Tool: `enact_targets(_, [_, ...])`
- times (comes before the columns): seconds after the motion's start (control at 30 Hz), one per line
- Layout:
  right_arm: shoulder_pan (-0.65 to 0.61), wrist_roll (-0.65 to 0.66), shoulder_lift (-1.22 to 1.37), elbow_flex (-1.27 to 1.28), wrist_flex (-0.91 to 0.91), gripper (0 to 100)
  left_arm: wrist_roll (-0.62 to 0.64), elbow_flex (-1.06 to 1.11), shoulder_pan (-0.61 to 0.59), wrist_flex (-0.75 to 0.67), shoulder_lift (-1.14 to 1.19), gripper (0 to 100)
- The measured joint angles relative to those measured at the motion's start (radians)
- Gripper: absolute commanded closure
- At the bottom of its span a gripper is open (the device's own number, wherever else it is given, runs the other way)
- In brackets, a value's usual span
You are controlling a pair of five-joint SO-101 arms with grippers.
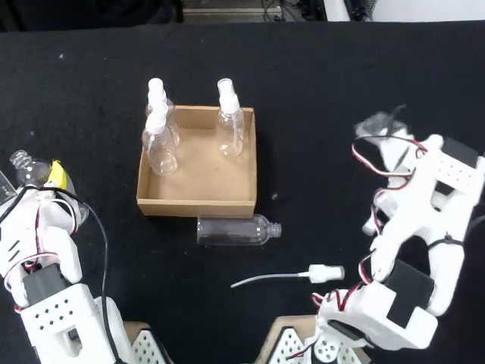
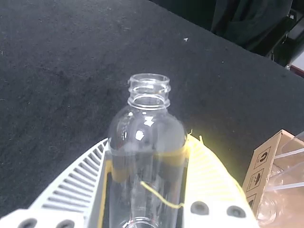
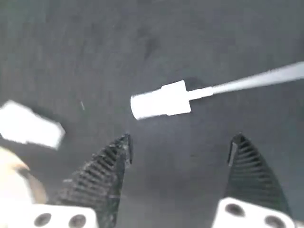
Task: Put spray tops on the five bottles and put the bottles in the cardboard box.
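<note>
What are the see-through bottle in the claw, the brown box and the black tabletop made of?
The clear round-shouldered bottle in the left gripper looks like glossy transparent plastic: the background shows through and highlights glint on it, though glass is possible. The brown square box looks like matte cardboard, with folded walls. The black table cover seems felt-like fabric, dull and faintly fuzzy.
</note>
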Motion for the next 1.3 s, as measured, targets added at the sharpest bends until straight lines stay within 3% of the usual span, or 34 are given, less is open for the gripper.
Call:
enact_targets(0.1, [0.025,0.330,0.014,0.018,-0.005,69.8,0.000,0.000,0.000,0.000,0.000,97])
enact_targets(0.2, [0.049,0.549,0.061,0.040,-0.051,69.8,0.000,0.005,0.002,0.000,0.000,97])
enact_targets(0.33, [0.055,0.624,0.123,0.068,-0.140,69.8,0.000,0.018,0.000,0.000,-0.003,97])
enact_targets(0.57, [0.057,0.629,0.226,0.084,-0.213,70.1,0.000,0.018,0.000,0.000,-0.003,97])
enact_targets(0.67, [0.057,0.528,0.249,0.084,-0.221,70.4,0.000,0.018,0.000,0.000,-0.006,97])
enact_targets(0.73, [0.055,0.382,0.250,0.084,-0.221,72.3,0.000,0.018,0.000,0.000,-0.006,97])
enact_targets(1.07, [0.055,-0.632,0.250,0.026,-0.221,73.7,0.000,0.018,0.000,0.000,-0.006,97])
enact_targets(1.17, [0.055,-0.718,0.250,0.026,-0.221,73.7,0.000,0.018,0.000,0.000,-0.006,97])
enact_targets(1.3, [0.055,-0.634,0.250,0.008,-0.221,73.7,0.000,0.018,0.000,0.000,-0.006,97])
